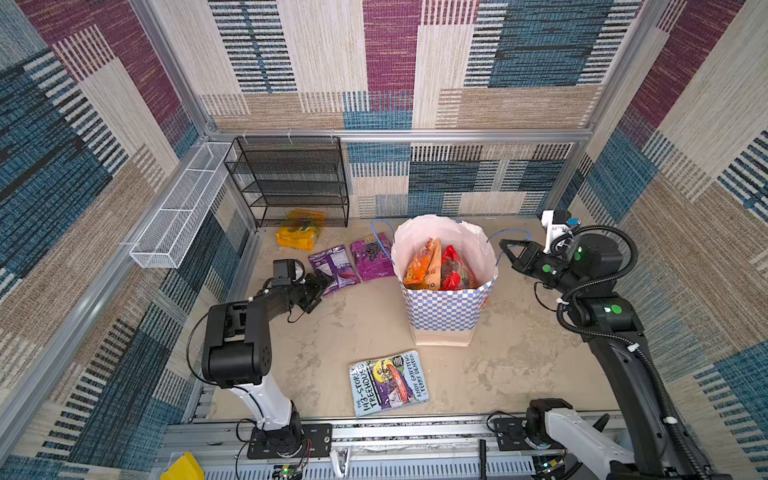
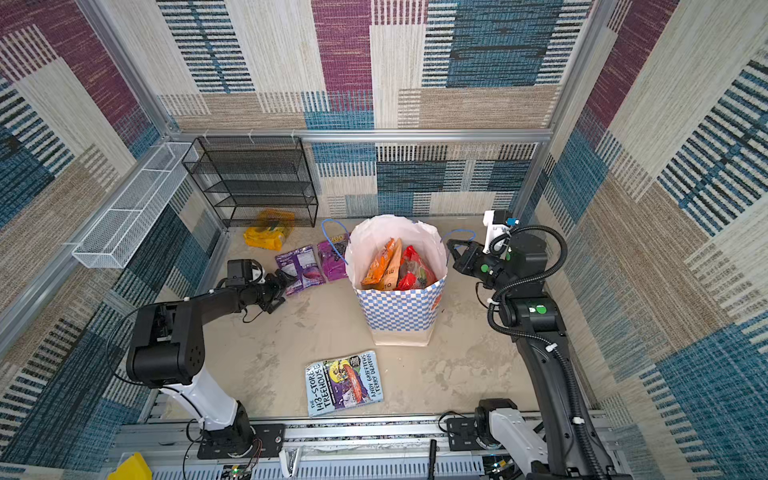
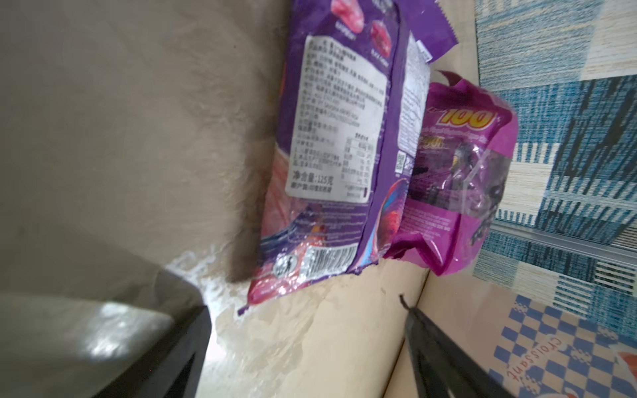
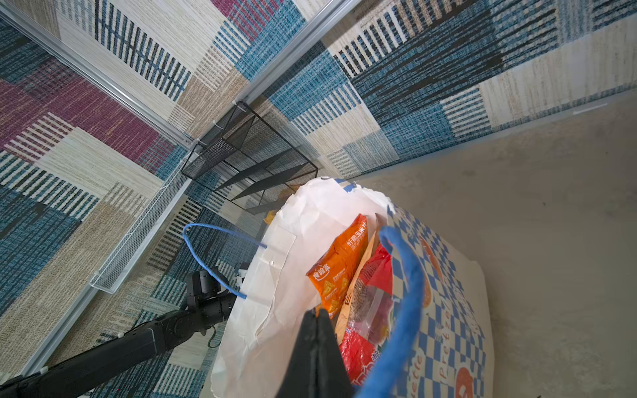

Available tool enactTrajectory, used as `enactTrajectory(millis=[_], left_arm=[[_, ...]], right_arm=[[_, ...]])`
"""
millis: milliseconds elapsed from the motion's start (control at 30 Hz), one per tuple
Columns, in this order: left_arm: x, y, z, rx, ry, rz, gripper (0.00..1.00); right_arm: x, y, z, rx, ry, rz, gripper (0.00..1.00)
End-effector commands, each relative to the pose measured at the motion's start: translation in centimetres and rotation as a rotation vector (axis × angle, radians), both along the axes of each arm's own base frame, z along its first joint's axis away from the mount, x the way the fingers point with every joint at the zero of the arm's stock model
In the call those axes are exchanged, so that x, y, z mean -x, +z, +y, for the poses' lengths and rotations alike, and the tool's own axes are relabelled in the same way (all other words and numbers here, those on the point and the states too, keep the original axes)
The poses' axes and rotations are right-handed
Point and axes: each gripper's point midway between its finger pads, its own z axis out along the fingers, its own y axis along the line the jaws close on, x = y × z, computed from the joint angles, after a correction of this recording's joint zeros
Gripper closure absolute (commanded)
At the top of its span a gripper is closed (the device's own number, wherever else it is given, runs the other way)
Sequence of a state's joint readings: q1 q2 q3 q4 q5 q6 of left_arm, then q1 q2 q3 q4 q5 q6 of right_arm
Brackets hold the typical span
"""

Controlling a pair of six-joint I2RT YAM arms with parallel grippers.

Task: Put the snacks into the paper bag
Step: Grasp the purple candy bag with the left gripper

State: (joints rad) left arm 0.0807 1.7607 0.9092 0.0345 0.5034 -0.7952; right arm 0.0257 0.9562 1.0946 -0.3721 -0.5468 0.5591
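The paper bag [image 1: 444, 309] is standing upright near the middle of the table [image 1: 353, 324], its mouth gaping upward so packets can be dropped straight in; three snacks are already sitting inside it, an orange packet [image 1: 419, 262], a pale one [image 1: 435, 266] beside it and a red packet [image 1: 455, 270]; the right gripper [image 1: 503, 244] is sitting at the bag's rim with its jaws pressed together, and the blue cord handle [image 4: 406, 293] is running close alongside it in the right wrist view, probably so that arm is steadying the bag and holding the mouth wide; whether the cord is actually being pinched, I cannot tell; the left gripper [image 3: 303, 306] is hanging low over the table with its jaws spread wide and nothing between them, pointing at the near edge of the purple packet [image 3: 341, 138]; that packet is lying flat with its printed label up, so a low approach is looking necessary to get a finger under the thin film; a magenta packet [image 3: 462, 172] is lying right against its far side, between it and the bag, which is making a clean single pick trickier; a yellow packet [image 1: 297, 232] is waiting at the foot of the black mesh rack [image 1: 291, 178], well apart from the bag; the blue book [image 1: 388, 382] is lying nearer the arms' bases and is playing no part in the task
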Motion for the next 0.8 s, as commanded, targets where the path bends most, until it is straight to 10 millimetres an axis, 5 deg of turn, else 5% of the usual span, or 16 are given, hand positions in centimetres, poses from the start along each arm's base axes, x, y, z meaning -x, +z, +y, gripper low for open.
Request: enactTrajectory(millis=[0, 400, 767], left_arm=[[-0.5, -0.7, 0.1, 0.001, 0.011, 0.004, 0.11], [-0.5, -4.3, -0.3, 0.055, 0.042, 0.059, 0.27], [-1.2, -4.4, -0.5, 0.108, 0.078, 0.069, 0.76]], right_arm=[[0.1, 2.1, 0.2, -0.003, 0.008, -0.088, 0.98], [0.1, 2.1, 0.2, -0.007, 0.012, -0.084, 0.98], [0.3, 2.2, 0.2, -0.007, 0.011, -0.085, 0.98]])
